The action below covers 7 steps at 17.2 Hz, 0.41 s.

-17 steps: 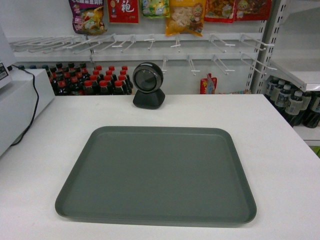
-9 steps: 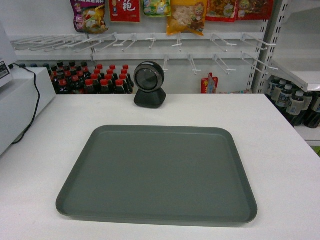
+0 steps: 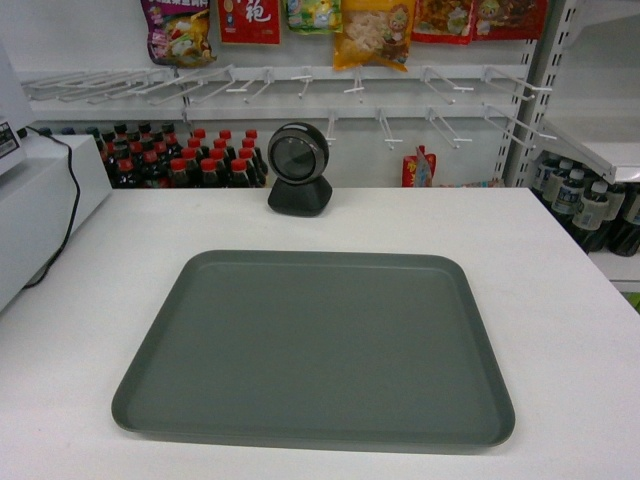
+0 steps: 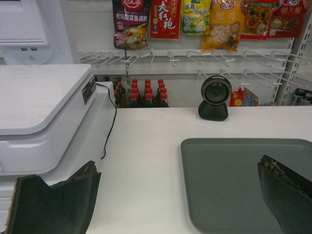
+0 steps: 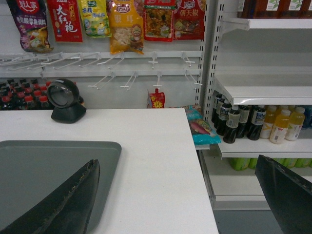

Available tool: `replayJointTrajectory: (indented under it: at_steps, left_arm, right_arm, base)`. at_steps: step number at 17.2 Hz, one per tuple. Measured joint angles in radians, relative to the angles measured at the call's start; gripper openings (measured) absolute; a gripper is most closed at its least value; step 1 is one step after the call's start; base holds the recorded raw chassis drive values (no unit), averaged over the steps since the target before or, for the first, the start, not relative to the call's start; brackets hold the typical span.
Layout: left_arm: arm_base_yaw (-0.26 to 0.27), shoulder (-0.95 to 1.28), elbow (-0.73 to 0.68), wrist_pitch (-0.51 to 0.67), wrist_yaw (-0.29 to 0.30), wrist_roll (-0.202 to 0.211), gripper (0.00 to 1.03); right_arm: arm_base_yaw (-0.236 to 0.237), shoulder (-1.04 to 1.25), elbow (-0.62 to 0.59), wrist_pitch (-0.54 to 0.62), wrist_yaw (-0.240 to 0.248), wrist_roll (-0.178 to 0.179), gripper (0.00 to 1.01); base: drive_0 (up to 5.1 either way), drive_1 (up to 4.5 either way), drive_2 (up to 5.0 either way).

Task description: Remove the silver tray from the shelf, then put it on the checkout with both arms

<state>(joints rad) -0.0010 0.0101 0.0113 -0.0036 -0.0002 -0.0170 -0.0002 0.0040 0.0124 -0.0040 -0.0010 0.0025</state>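
Observation:
The silver tray (image 3: 315,345) lies flat on the white checkout (image 3: 560,300), in front of the round black scanner (image 3: 298,170). Neither gripper shows in the head view. In the left wrist view my left gripper (image 4: 178,163) is open, one finger over the tray (image 4: 234,180) and the other left of it over the checkout (image 4: 146,146). In the right wrist view my right gripper (image 5: 178,162) is open, its left finger over the tray (image 5: 39,170) and its right finger beyond the checkout (image 5: 156,146) edge. Neither holds anything. The white shelf (image 5: 265,90) stands to the right.
A white register box (image 4: 44,112) with a black cable sits at the counter's left. Red-capped bottles (image 3: 190,165) stand behind the counter under hooks with snack packs (image 3: 370,30). Drink bottles (image 5: 253,122) fill the right shelf, past the counter's right edge (image 5: 200,170).
The head view has shifted very slightly. The tray lies in the same spot on the checkout.

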Motion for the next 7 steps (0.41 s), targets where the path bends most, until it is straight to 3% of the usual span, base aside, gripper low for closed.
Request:
replayJointTrajectory:
  at_steps: [7]
  left_arm:
    - [0.000, 0.000, 0.000, 0.000, 0.000, 0.000, 0.98]
  right_arm:
    - [0.000, 0.000, 0.000, 0.000, 0.000, 0.000, 0.98]
  base:
    - [0.0, 0.00, 0.0]
